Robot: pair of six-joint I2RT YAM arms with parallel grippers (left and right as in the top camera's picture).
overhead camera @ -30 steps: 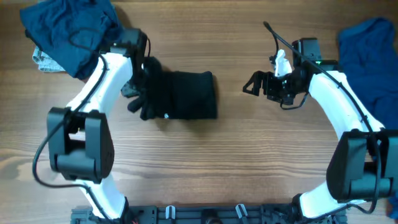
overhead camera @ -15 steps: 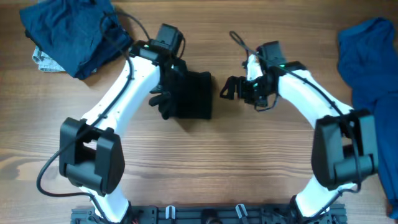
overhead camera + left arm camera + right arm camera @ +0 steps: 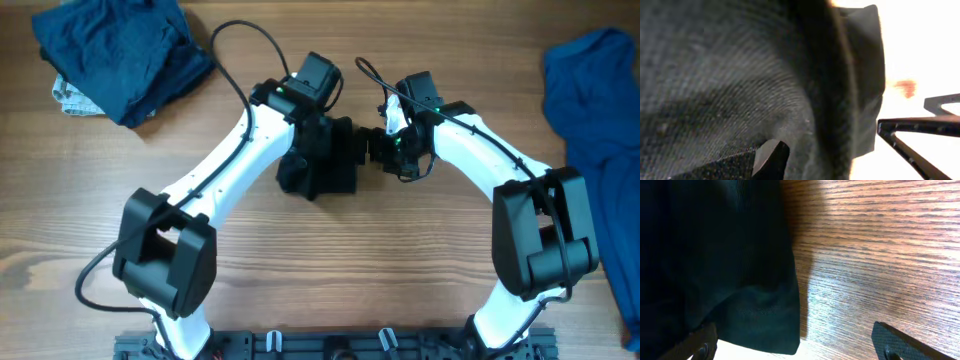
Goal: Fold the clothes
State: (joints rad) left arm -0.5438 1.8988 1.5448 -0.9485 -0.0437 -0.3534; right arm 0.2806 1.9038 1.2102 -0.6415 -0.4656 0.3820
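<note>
The black ribbed fabric garment (image 3: pixel 322 170) lies bunched in a compact heap at the middle of the wooden bench (image 3: pixel 300 260), between the two arms. Its fabric fills nearly the whole left wrist view, very close to the lens.

The left claw (image 3: pixel 828 141) sits on top of the heap's upper edge. Its fingers stand at a narrow gap and are opening, letting go of the black garment.

The right claw (image 3: pixel 796 349) is just beside the heap's right edge and low over the bench. Its fingers are spread wide, one at each lower corner of the right wrist view. The hem of the black garment reaches past the left-hand finger in that view; bare wood lies before the other finger. Nothing is gripped.

A dark navy crumpled garment heap (image 3: pixel 115 50) occupies the far left corner of the bench, well apart from the arms. A pale patterned cloth (image 3: pixel 68 97) shows beneath its left edge.

A royal blue garment (image 3: pixel 590 90) lies along the right edge of the bench.
</note>
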